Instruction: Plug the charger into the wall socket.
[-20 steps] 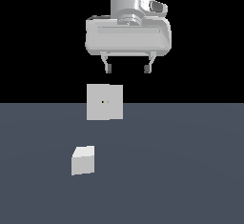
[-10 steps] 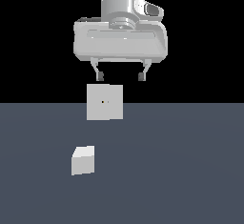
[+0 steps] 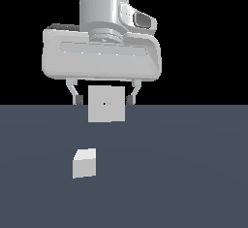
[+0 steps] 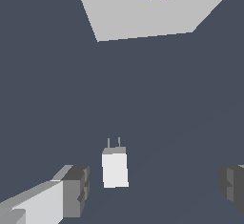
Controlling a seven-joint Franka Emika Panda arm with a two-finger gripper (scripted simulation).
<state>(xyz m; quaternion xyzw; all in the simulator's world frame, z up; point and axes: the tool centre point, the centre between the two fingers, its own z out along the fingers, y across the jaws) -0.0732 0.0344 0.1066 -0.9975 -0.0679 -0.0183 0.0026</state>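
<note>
The charger [image 3: 85,163] is a small off-white block lying on the dark grey floor, toward the exterior view's left and nearer than the socket. In the wrist view the charger [image 4: 115,168] shows two thin prongs pointing toward the wall socket [image 4: 143,13]. The wall socket [image 3: 106,104] is an upright light-grey square plate with two tiny holes at its centre. My gripper [image 3: 102,98] hangs open and empty high above the floor, its fingertips [image 3: 76,98] showing either side of the socket plate. In the wrist view both fingers [image 4: 74,189] flank the charger from well above.
The dark grey floor [image 3: 184,173] spreads flat all around, with black background behind the socket. Nothing else stands on it.
The gripper has moved toward the exterior view's left and looms larger, its fingertips now lower beside the socket plate. Charger and socket have not moved.
</note>
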